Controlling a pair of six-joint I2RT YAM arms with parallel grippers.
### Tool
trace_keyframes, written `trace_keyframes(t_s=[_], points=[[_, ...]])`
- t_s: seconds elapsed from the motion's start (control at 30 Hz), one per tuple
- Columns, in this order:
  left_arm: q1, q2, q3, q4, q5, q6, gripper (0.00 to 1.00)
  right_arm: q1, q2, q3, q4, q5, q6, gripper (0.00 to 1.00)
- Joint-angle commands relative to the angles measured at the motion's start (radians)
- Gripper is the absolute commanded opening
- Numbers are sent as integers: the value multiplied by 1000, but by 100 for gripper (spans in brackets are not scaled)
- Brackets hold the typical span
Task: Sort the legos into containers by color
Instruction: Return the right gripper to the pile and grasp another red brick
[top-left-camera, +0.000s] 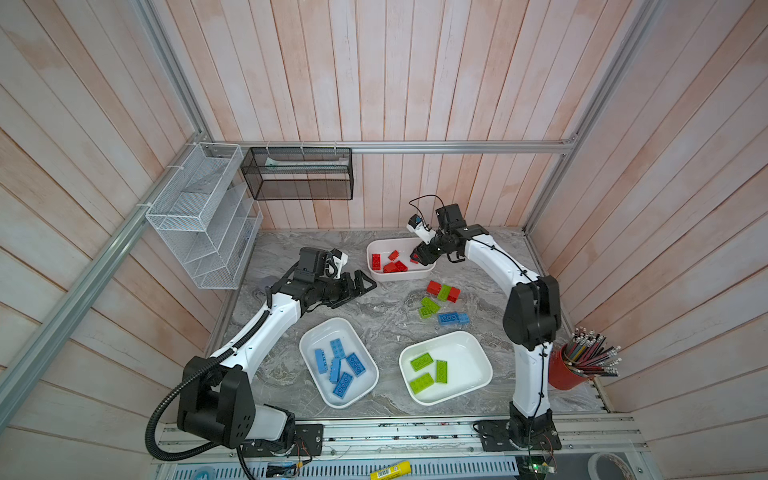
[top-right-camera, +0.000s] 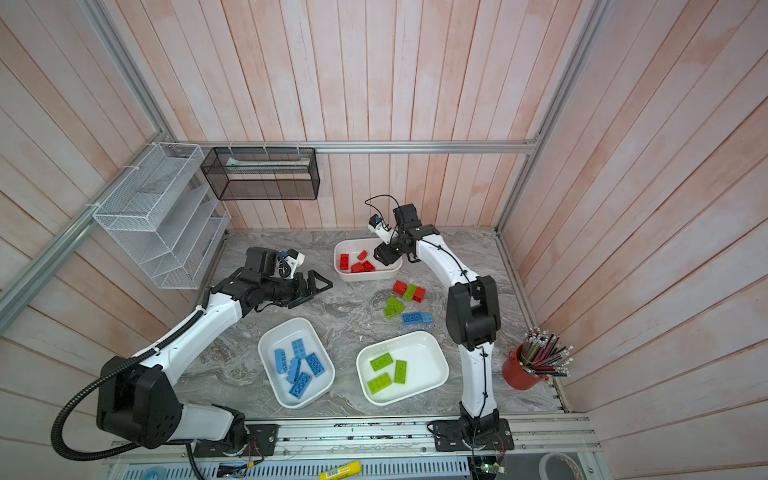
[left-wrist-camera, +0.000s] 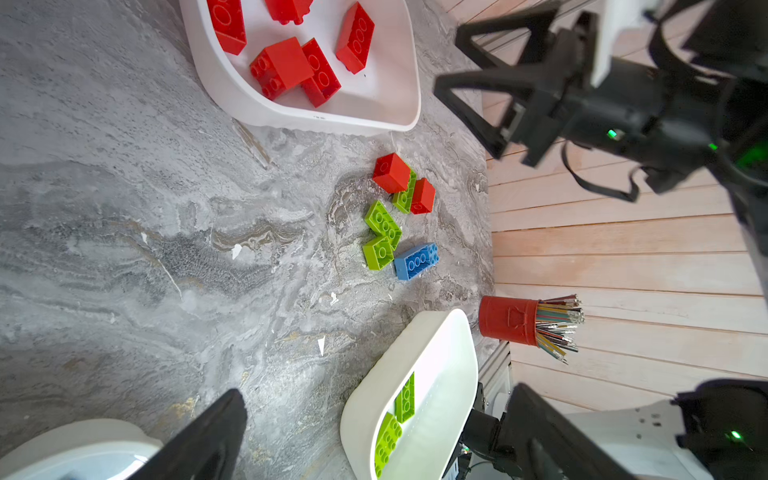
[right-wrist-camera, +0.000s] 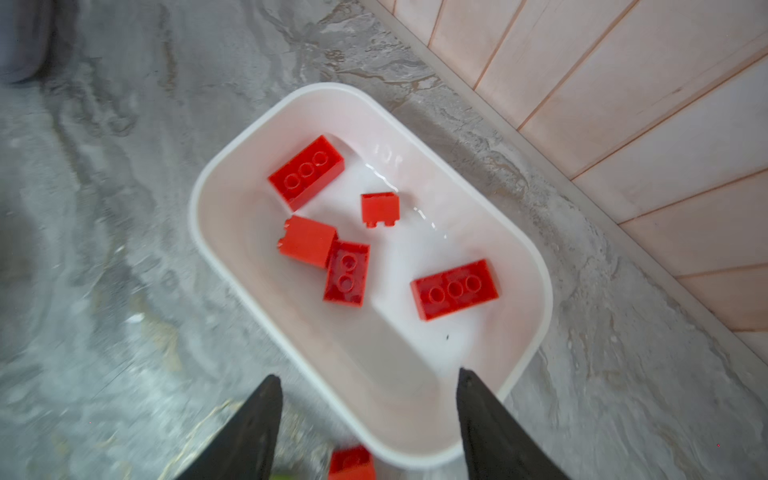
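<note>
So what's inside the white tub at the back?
Five red bricks; one overlaps another, partly hiding it. In a top view the right gripper covers one end of the tub.

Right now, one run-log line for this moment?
right gripper: open over red-lego tub | left gripper: open, empty | loose legos: on table

Marbled table (top-left-camera: 386, 328): tubs (top-left-camera: 469, 361), loose bricks (top-left-camera: 430, 304), pencil cup (top-left-camera: 563, 376)

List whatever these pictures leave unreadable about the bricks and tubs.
- Red-brick tub, both top views: right end lies under the right gripper, bricks there hidden.
- Blue-brick tub, left wrist view: cut by the frame edge, contents unseen.
- Loose red brick, right wrist view: cut by the edge, blurred.
- Black mesh basket, top views: contents too faint.
</note>
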Motion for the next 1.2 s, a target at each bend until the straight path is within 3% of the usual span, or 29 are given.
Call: trace_keyframes(t_s=[0.0, 0.13, 0.3, 0.77, 0.87, 1.03, 1.17], points=[[5, 11, 10, 0, 23, 12, 100, -14, -119, -175, -13, -41, -42, 69], [5, 16, 12, -6, 29, 21, 100, -43, -218, -375, 32, -36, -82, 70], [4, 22, 20, -19, 32, 30, 100, -80, -211, -471, 110, -17, -126, 71], [5, 8, -1, -31, 23, 36, 100, -92, -9, -383, 173, 27, -187, 68], [4, 10, -1, -32, 20, 38, 100, -93, 16, -370, 183, 24, -183, 64], [5, 22, 3, -30, 25, 41, 100, -92, 64, -343, 165, 31, -190, 50], [6, 20, 0, -30, 26, 40, 100, -90, 74, -343, 169, 37, -196, 48]])
